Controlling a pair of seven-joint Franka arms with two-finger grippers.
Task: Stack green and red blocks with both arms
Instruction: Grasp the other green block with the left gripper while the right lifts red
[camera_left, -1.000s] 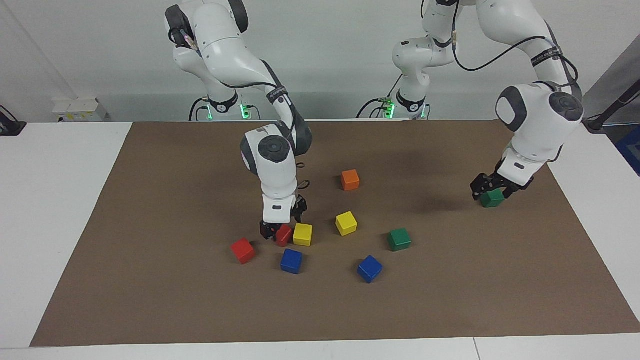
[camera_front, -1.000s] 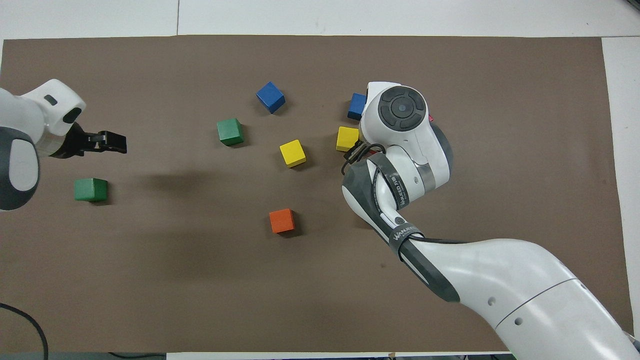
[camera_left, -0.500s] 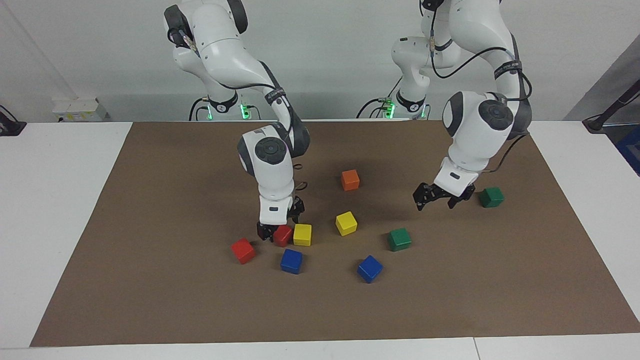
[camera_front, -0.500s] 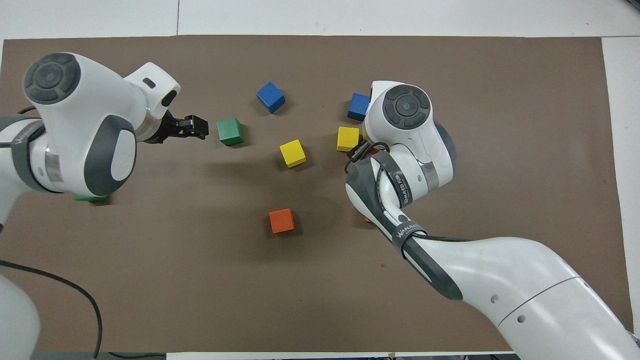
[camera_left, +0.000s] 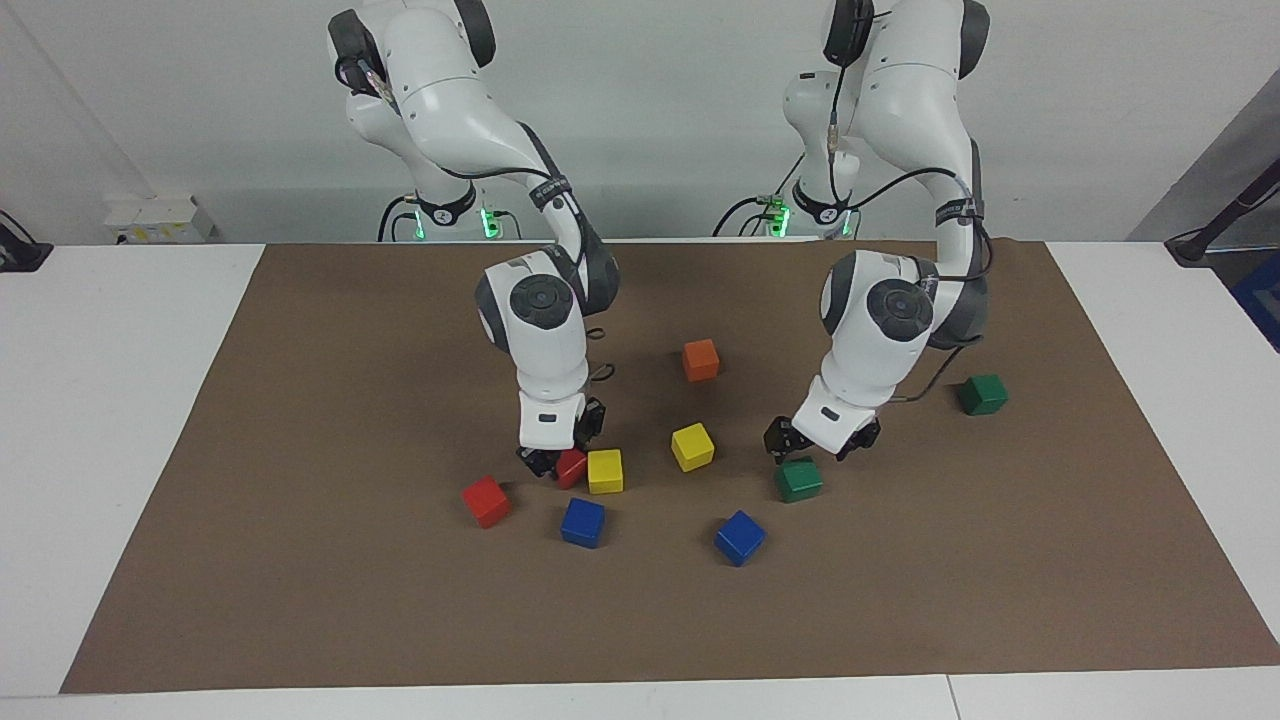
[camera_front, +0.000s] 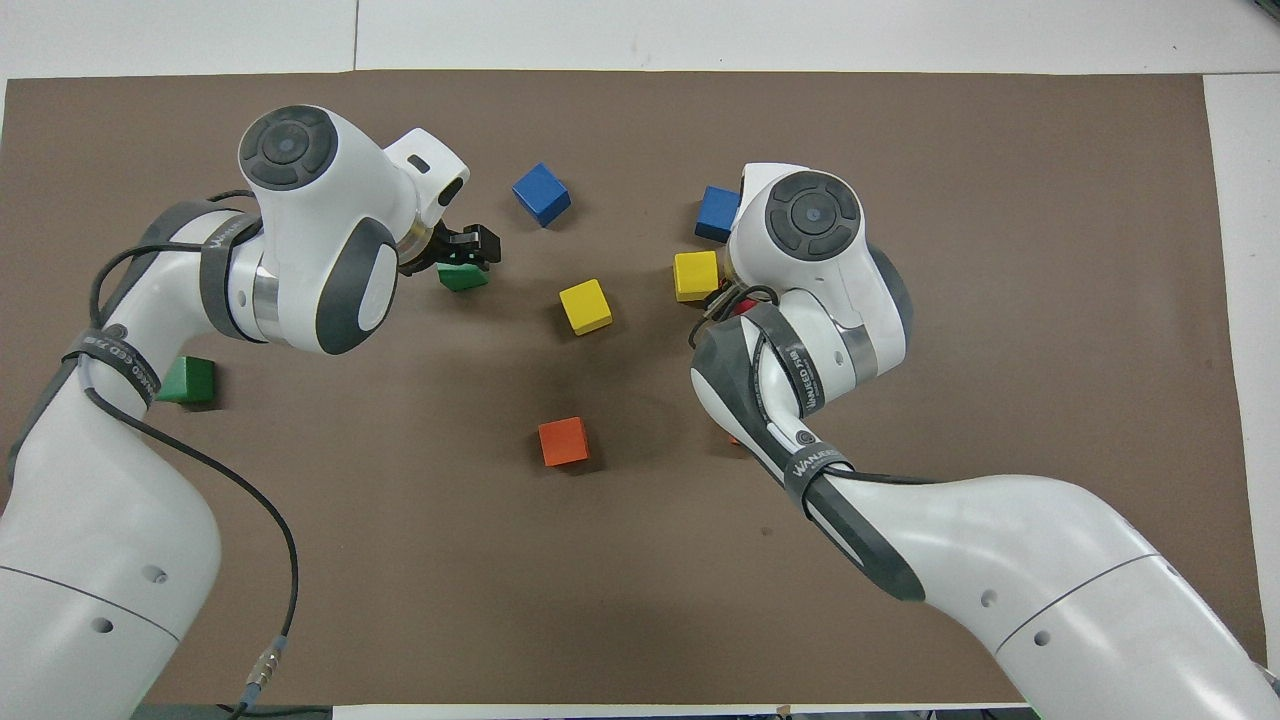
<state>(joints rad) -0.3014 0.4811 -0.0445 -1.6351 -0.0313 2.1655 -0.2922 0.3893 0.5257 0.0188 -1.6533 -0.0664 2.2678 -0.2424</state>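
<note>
One red block (camera_left: 572, 467) sits on the brown mat (camera_left: 300, 560), touching the yellow cube (camera_left: 605, 470) beside it, and the right claw (camera_left: 555, 462) is down around it with its fingers clamped together on it. In the overhead view the arm's wrist hides that block almost wholly. The second red block (camera_left: 486, 501) lies free just beside, toward the right arm's end of the worktop (camera_left: 90, 420) and slightly farther from the robots.

One green block (camera_left: 798, 479) lies toward the left arm's side, and the left claw (camera_left: 820, 446) hangs just over it with its fingers apart; from the facing view it looks to be above the block rather than touching, though the gap is hard to judge. The other green block (camera_left: 983, 394) rests alone, nearer the robots and well toward the left arm's end.

Between the two claws sits another yellow cube (camera_left: 692, 446), with an orange cube (camera_left: 701, 360) nearer the robots. Two blue cubes (camera_left: 583, 522) (camera_left: 739, 537) lie farther from the robots than the rest.
</note>
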